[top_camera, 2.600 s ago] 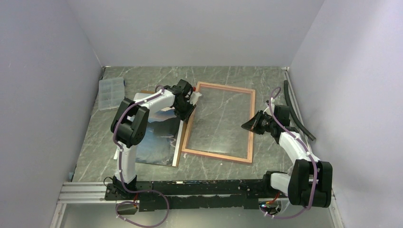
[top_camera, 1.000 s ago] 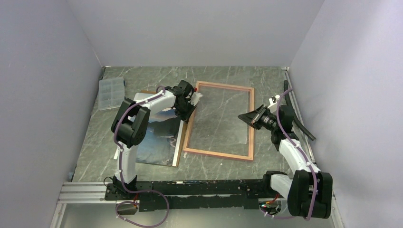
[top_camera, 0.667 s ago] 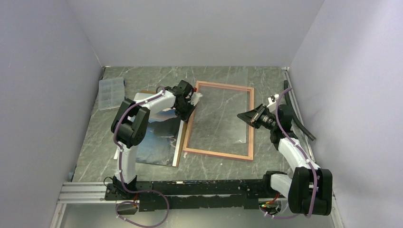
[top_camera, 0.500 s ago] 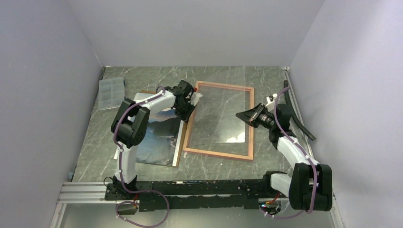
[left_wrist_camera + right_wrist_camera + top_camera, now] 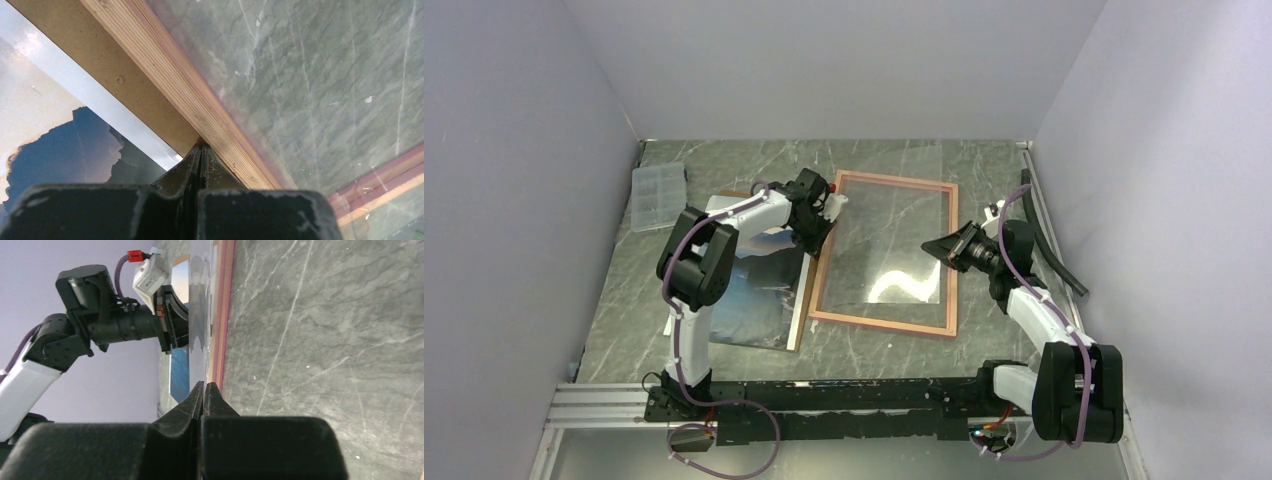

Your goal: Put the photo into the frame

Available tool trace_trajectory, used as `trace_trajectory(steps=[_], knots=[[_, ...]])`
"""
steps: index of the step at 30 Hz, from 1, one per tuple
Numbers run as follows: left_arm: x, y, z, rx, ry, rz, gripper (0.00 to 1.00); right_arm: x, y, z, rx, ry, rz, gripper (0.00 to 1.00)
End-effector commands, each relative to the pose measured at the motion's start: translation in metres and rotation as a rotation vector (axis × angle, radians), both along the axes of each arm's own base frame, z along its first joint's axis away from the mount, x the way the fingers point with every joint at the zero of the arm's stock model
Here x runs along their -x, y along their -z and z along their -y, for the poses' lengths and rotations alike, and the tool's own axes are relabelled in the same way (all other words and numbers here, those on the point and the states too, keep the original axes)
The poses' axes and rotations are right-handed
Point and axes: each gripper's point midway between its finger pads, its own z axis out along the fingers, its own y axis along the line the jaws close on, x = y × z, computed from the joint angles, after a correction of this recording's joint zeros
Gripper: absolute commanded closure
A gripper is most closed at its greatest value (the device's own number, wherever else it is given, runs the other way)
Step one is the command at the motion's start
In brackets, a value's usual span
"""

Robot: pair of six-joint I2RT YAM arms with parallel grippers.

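Left fingers (image 5: 182,170) are pressed fully together with nothing seen between them, and their tips touch the outer edge of the left rail of the frame (image 5: 879,325), as if to steady it. Right fingers (image 5: 185,407) are closed on the right edge of the clear pane (image 5: 889,230), which is tilted up out of the frame. The photo (image 5: 754,290) lies flat on the brown board (image 5: 100,65), just beside this left rail and partly under the left arm, on the tabletop (image 5: 629,300). I judge the photo to be light, thin and glossy, so it will bend easily and may slip. It lies flat, so I think a free corner or edge must come up a little before the fingers can pinch it. The pane looks thin and stiff, probably fragile, so only a gentle grip on its edge is wise.
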Motion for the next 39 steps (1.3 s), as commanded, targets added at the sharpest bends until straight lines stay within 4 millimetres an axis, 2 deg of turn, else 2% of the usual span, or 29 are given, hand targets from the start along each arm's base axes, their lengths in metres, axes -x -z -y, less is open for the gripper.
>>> trace_trajectory(steps=[1,12,17,31,33,34,37,39], knots=[[0.012,-0.003,0.006,0.044,-0.011,-0.050,0.96,0.004,0.011,0.000,0.081,-0.021,0.018,1.00],[0.013,0.000,0.005,0.040,-0.014,-0.056,0.97,0.010,0.037,0.019,0.236,0.025,-0.034,1.00],[0.012,-0.001,0.005,0.037,-0.012,-0.049,0.97,0.007,0.036,0.022,0.249,0.046,-0.031,1.00],[0.012,0.001,0.005,0.039,-0.005,-0.049,0.97,0.004,0.038,0.013,0.186,0.024,-0.026,1.00],[0.012,0.001,0.005,0.040,-0.006,-0.049,0.97,0.004,0.041,0.015,0.199,0.030,-0.042,0.95],[0.012,0.000,0.005,0.038,-0.006,-0.050,0.97,0.004,0.042,0.017,0.211,0.037,-0.051,0.88],[0.011,-0.002,0.005,0.040,-0.006,-0.044,0.97,0.001,0.042,0.025,0.256,0.069,-0.063,0.55],[0.011,-0.004,0.004,0.042,-0.007,-0.039,0.97,0.003,0.045,0.028,0.285,0.073,-0.088,0.48]])
